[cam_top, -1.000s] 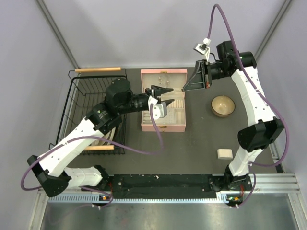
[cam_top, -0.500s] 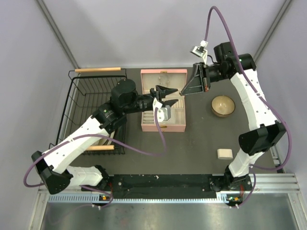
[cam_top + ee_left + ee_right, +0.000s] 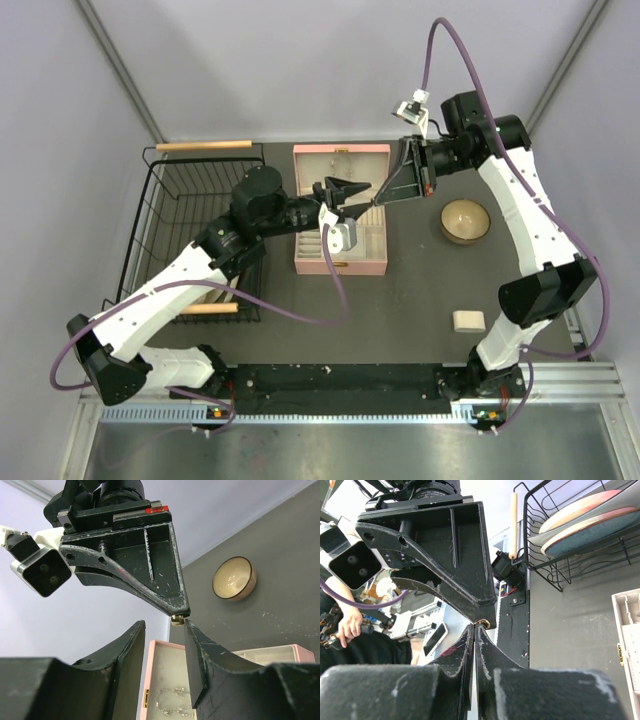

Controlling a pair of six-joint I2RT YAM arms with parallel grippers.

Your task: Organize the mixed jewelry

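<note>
- Far left: wire basket [image 3: 160,200] with plates [image 3: 590,520] stood on edge. Clear of the action.
- Left of centre: left gripper [image 3: 358,198] raised above the pink box [image 3: 340,268], fingers apart. In its own wrist view, tips either side of the hand-off spot, nothing between the pads yet.
- Centre, in mid-air: small gold-toned piece [image 3: 176,621] pinched at the very tip of the right gripper [image 3: 180,613], just beside one left finger. Cannot tell whether touching it.
- Below, in the box's far section: thin chains [image 3: 172,704] lying loose. Apparently sorted already, judged from position only.
- Right of centre: right gripper's fingers pressed together on the piece, seen in its own wrist view as a sliver of gold at the tips.
- Step in hand, by the look of it: passing the piece from right to left.
- Risks: piece tiny and held only at the fingertips. Could drop if the right lets go before the left closes fully. Could be flicked sideways if the left closes off-centre. Tips crowded, so fingertip collision likely if either arm drifts. A fall might miss the box and be hard to find on the dark table.
- Right: wooden bowl [image 3: 487,221], well apart.
- Near right: beige block [image 3: 468,320], untouched.
</note>
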